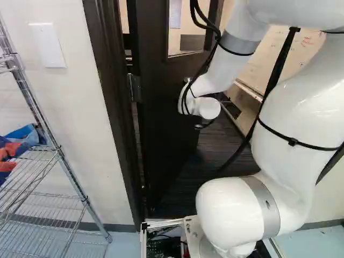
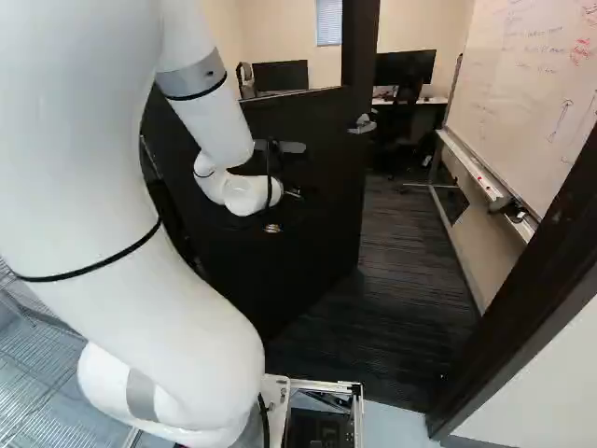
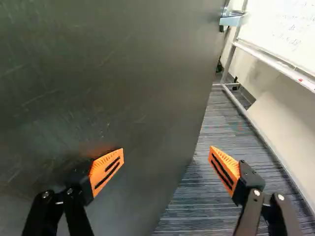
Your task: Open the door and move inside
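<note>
The gripper [image 2: 272, 227] is low against the dark door [image 2: 312, 219] in the right base view, largely hidden by the white wrist. In the wrist view the gripper [image 3: 166, 153] is open, its orange pads wide apart with nothing gripped. One finger is close to the door face [image 3: 118, 73], where an orange reflection shows; contact cannot be told. The other finger stands past the door's free edge, over the carpet. The door stands partly open, swung into the room. Its silver handle [image 3: 233, 20] is ahead of the gripper, near that edge.
A door frame [image 1: 110, 102] rises left of the arm, another post [image 2: 522, 308] to its right. Carpet [image 2: 401, 271] runs inside alongside a whiteboard [image 2: 532, 93] on a stand. Desks with monitors [image 2: 406, 67] stand at the back. A wire shelf [image 1: 40, 177] is at the left.
</note>
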